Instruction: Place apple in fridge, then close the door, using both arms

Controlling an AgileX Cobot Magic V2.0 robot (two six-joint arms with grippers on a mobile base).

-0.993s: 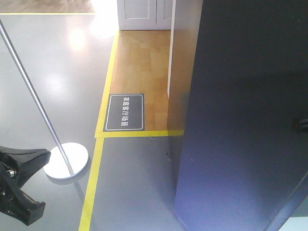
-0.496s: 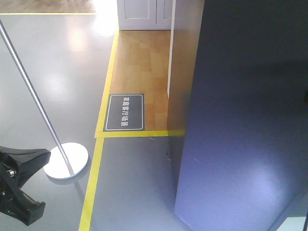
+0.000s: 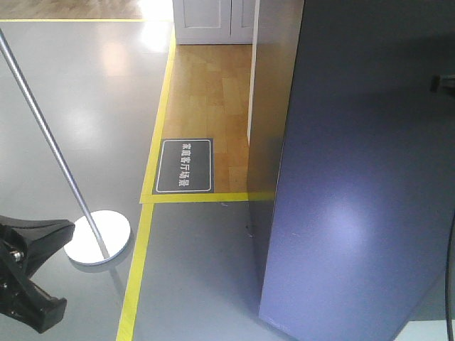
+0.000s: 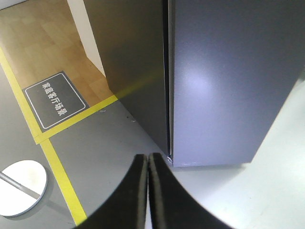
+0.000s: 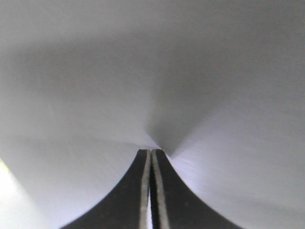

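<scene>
Grey floor shows more as door [image 3: 362,199] swings nearer shut; both pincers [image 4: 147,160] [image 5: 151,155] pressed together.

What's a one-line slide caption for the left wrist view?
Left gripper shut and empty, pointing at the bottom corner of the dark fridge where the door still stands ajar.

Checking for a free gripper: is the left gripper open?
No, the left gripper has its fingers pressed together, holding nothing.
</scene>
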